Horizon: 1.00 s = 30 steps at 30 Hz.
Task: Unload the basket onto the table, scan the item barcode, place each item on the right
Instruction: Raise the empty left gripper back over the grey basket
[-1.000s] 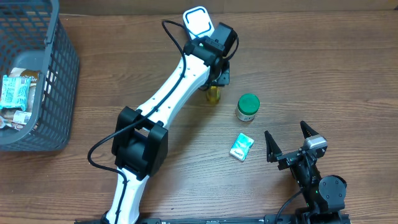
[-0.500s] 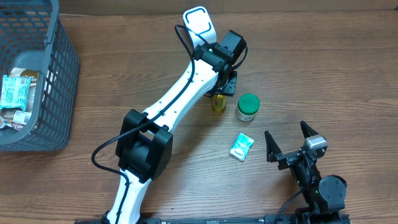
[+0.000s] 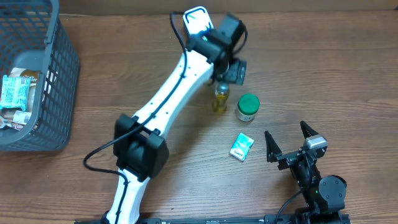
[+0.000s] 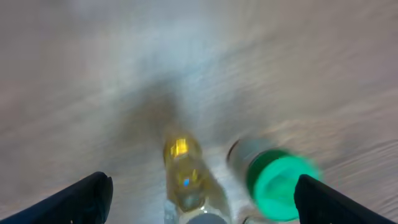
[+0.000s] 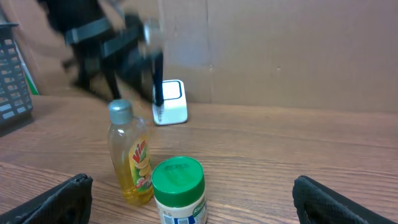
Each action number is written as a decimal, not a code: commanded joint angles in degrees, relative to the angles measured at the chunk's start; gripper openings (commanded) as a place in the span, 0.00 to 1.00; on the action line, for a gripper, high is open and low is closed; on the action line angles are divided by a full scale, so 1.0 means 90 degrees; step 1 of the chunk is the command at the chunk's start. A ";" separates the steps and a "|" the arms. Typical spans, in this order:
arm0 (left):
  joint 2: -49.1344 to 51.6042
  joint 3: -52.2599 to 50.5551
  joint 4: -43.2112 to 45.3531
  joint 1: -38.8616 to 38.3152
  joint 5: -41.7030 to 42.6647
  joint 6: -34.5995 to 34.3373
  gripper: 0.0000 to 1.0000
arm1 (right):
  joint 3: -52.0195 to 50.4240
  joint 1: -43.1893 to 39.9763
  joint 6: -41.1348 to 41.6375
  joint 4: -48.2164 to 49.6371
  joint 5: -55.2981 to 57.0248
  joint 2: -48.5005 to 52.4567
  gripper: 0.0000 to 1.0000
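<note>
Here, the left gripper (image 4: 202, 191) holds its two black fingers (image 4: 87, 194) spread wide with nothing in them. The small clear plastic bottle of yellow liquid (image 3: 219, 98) stands upright between and below them, touching neither, a green-lidded white jar (image 3: 248, 107) just beside it. The right gripper (image 3: 285, 129) is likewise wide open and empty, a small green-and-white packet (image 3: 241, 147) lying near its left finger.

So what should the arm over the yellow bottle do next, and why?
Probably lift the left gripper straight up and away. Its jaws are wide open above the yellow bottle, which stands upright on its own, so nothing is held. The green-lidded jar stands close beside it, so swinging sideways might knock something over.
</note>
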 commanded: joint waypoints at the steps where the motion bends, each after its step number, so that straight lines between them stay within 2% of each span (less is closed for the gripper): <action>1: -0.0301 0.1467 -0.0444 0.0389 0.0010 0.0236 0.95 | -0.0068 0.0017 0.0019 0.0032 -0.0034 -0.0019 1.00; 8: -0.0304 0.3198 -0.1367 0.1222 -0.0454 0.0231 0.98 | -0.0068 0.0017 0.0019 0.0032 -0.0034 -0.0019 1.00; 11: -0.0301 0.3597 -0.1817 0.1649 -0.0668 0.0219 0.98 | -0.0068 0.0017 0.0019 0.0032 -0.0032 -0.0019 1.00; 21: -0.0299 0.3786 -0.2829 0.3113 -0.0561 0.0204 0.99 | -0.0068 0.0017 0.0019 0.0032 -0.0032 -0.0019 1.00; 30: -0.0296 0.3781 -0.3099 0.3602 -0.0605 0.0209 1.00 | -0.0068 0.0017 0.0019 0.0029 -0.0034 -0.0022 1.00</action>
